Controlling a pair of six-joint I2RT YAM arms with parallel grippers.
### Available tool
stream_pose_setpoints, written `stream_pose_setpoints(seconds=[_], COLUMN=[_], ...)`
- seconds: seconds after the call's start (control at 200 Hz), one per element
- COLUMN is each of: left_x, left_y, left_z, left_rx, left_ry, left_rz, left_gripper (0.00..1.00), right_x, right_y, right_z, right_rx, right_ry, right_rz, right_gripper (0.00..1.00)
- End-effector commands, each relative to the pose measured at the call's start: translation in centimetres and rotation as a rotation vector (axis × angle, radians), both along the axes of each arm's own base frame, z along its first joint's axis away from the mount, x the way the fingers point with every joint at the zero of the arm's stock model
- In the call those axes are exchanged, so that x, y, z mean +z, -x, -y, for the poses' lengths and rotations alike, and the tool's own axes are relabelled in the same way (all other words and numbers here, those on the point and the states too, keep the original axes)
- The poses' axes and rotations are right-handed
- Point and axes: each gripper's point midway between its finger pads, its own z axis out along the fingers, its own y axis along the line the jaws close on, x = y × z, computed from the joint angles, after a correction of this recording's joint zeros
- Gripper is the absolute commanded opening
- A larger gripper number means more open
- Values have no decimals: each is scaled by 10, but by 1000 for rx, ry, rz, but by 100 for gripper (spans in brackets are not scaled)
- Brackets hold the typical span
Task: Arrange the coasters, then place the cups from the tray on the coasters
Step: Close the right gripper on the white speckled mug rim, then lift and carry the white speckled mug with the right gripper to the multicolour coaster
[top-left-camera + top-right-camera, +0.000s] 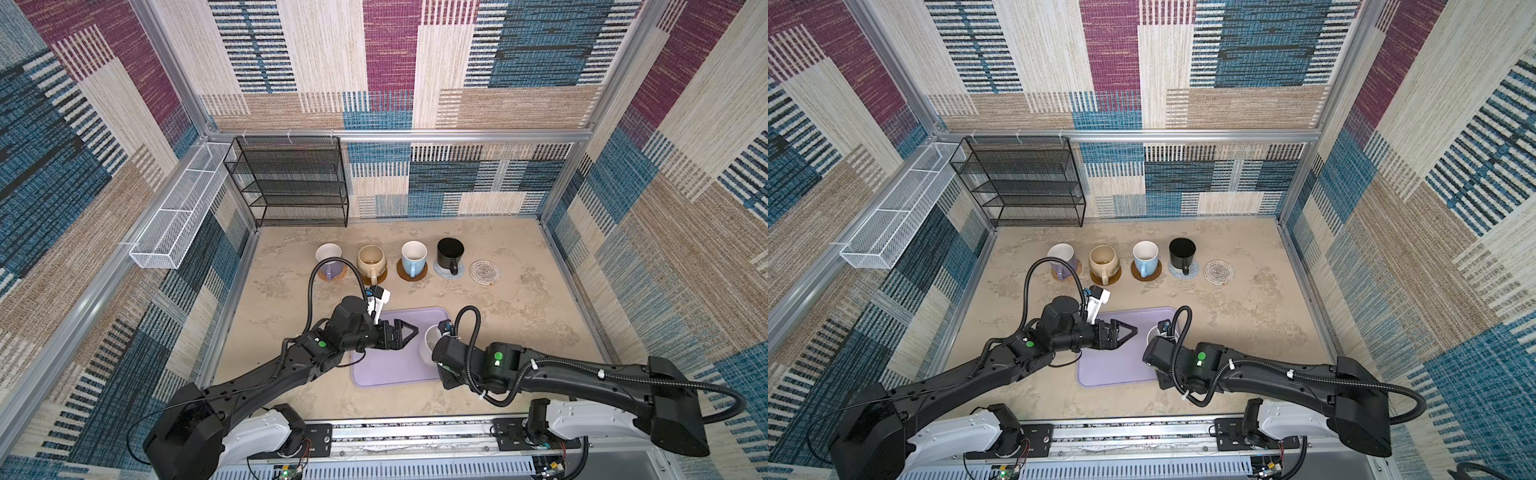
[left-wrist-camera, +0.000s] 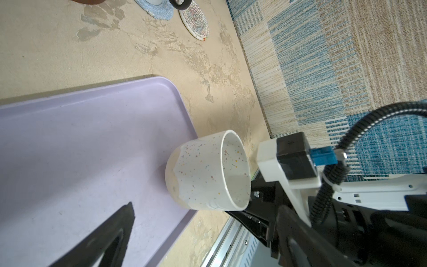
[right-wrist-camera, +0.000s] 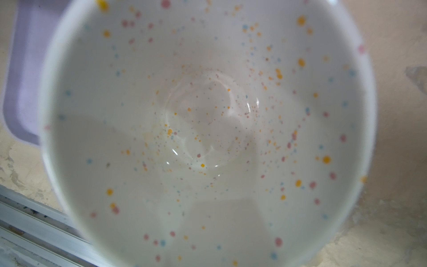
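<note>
Lavender tray point(image 1: 386, 370) near front of surface, speckled mug point(image 2: 201, 175) at its right edge. Right gripper point(image 2: 254, 196) pressed together, seemingly on hidden handle. Left gripper point(image 1: 411, 336) spread, empty, over tray. Lift straight, keep level, clear black mug point(image 1: 450, 253), centre on whitish coaster point(image 1: 484, 272).

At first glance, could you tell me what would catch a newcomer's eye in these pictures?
Four mugs on coasters line the table's far side, from the lavender mug to the black mug, with the whitish coaster bare at the right end. The speckled white mug is alone at the right edge of the lavender tray, beside the right arm.
</note>
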Motion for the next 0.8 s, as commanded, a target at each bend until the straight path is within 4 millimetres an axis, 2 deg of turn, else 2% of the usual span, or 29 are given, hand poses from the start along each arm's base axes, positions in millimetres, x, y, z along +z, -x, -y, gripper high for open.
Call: stream_pose_setpoints(seconds=[0.0,0.165,0.331,0.516,0.696,0.791], left_x=[20,47,66,76,86,91], left_y=[-6,-10,-19,-32,-46,-56], left_z=[5,9,12,20,32,40], left_rx=[27,32,49,54,49,44], left_ry=[88,167,166,141,129,112], left_rz=[33,72,110,129,146,162], left_gripper=[99,99,99,99,99,99], right_x=[21,38,62,99,117,123], right_y=[-26,-52,-77,-98,-129,-148], right_z=[-4,3,23,37,61,82], right_rx=[-29,-49,-115,-157,-211,-269], right_ry=[-28,-65,-32,-42,-25,-4], right_rz=[106,135,193,267,310,328], right_gripper=[0,0,0,0,0,0])
